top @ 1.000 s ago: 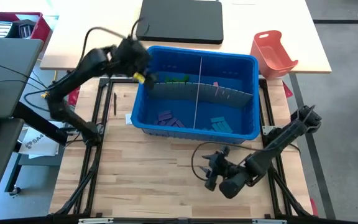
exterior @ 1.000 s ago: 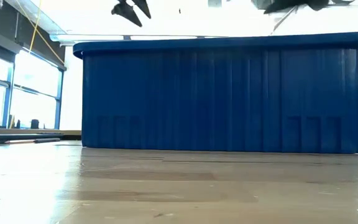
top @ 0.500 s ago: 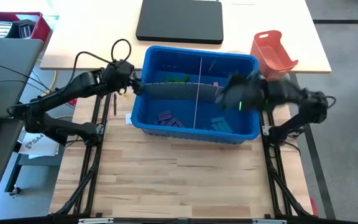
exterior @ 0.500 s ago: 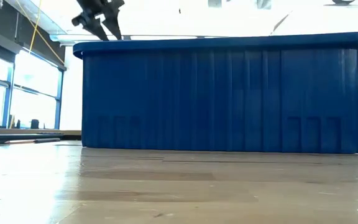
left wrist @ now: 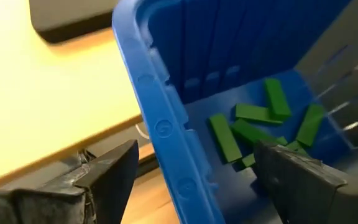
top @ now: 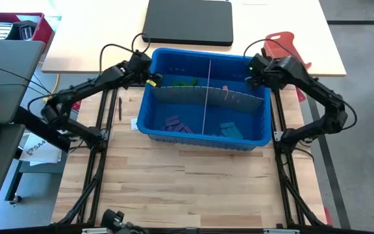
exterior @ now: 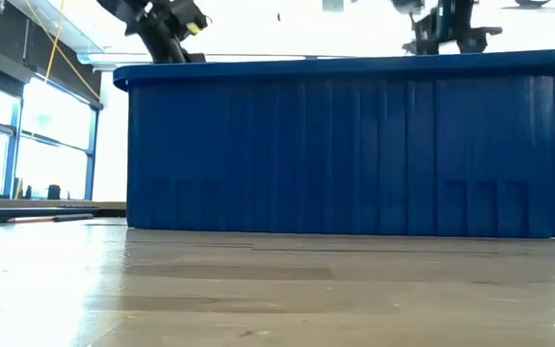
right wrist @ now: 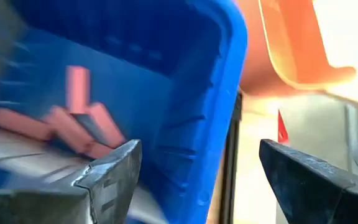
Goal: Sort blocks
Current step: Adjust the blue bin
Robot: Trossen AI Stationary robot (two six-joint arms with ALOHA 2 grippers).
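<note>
Both grippers hang wide open and empty over the blue bin (top: 203, 133): left gripper (top: 149, 70) at its far-left corner, right gripper (top: 254, 70) at its far-right corner.

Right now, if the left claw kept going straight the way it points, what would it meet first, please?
Most likely the blue bin's rim: the open left claw straddles that wall, with the green blocks lying beyond it inside. Depth is hard to judge, so it might clear the rim and reach the blocks.

Even bright overhead light, blown-out backlit windows in the low view, right wrist view motion-blurred, soft shadows
</note>
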